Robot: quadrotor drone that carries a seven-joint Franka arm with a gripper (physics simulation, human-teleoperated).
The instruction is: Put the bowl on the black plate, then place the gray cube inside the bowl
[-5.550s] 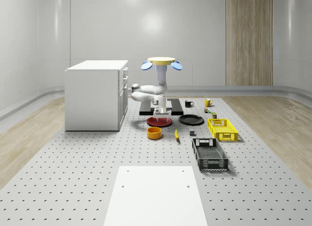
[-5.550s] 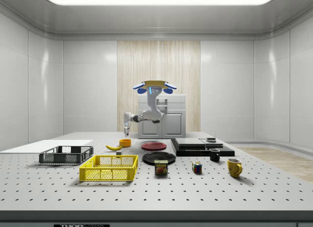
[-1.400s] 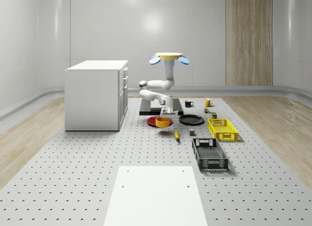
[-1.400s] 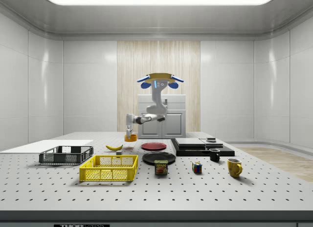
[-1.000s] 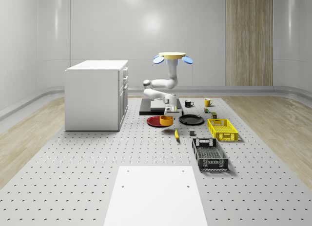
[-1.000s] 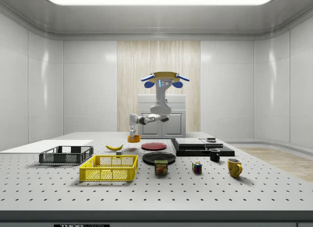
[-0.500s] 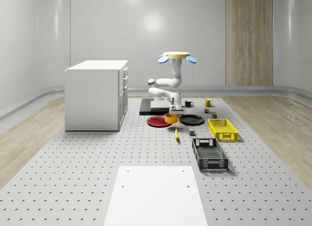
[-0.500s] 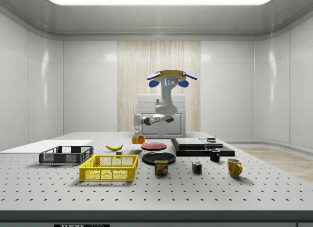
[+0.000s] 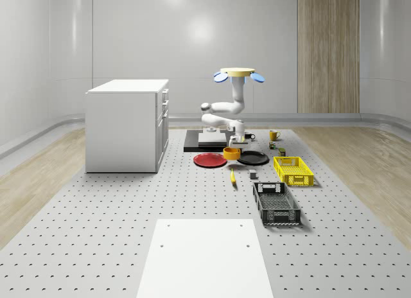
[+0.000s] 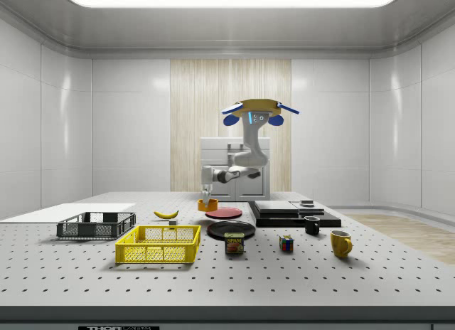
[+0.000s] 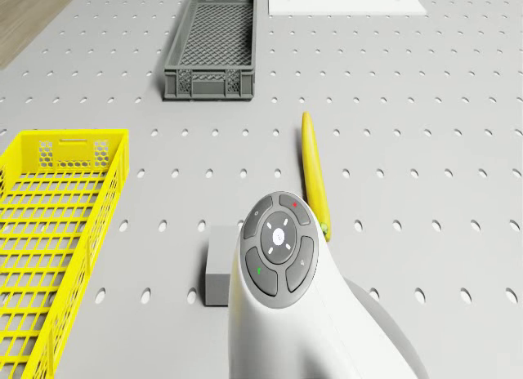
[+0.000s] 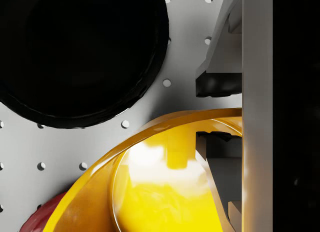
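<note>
1. Red plate [image 9: 209, 160] lay at the whole-scene view's left of the working area, untouched and not part of the task.
2. Bowl [image 9: 232, 153] hung off the table, between the red plate and the black plate [image 9: 253, 158]; not yet set down.
3. Gripper [image 12: 218, 111] was clamped on the bowl's rim, one finger inside and one outside the wall.
4. Drone [image 9: 237, 74] hovered above the table.
5. Cube [image 11: 221, 264] sat on the table beside the banana [image 11: 314, 173], untouched.
6. Judgement: first step roughly half done; placing the bowl and the whole cube step remained.
</note>
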